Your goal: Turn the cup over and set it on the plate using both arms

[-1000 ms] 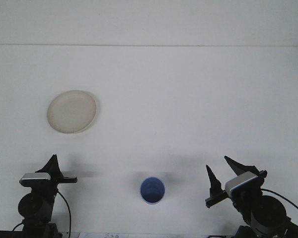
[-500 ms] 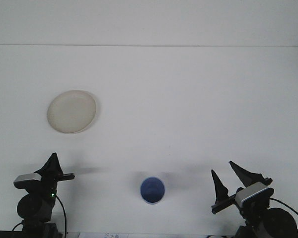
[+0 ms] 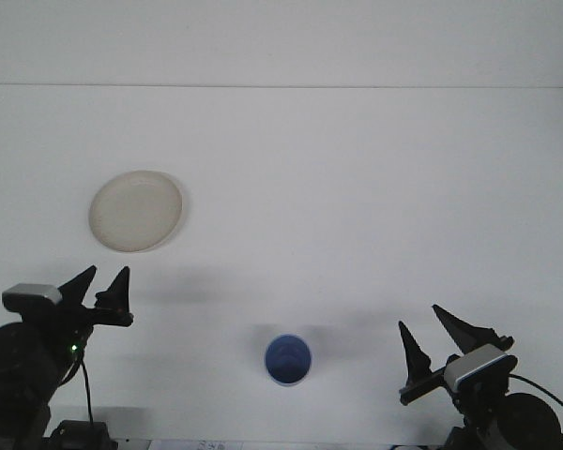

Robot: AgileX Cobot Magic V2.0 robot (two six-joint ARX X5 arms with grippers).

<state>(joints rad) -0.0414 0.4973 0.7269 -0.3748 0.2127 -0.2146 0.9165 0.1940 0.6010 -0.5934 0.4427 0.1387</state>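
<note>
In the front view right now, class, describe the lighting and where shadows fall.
Front view: even, bright light washes out the white table; soft faint shadows lie behind the blue cup and right of the plate; dark end effectors, left and right, read nearly as silhouettes.

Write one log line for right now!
blue cup: free, near edge | plate: far-left | left claw: open | right claw: open

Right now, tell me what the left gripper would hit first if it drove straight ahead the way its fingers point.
Probably nothing. The left gripper points up toward the cream plate, so its line likely passes above it. Depth is unclear from this single view.
</note>
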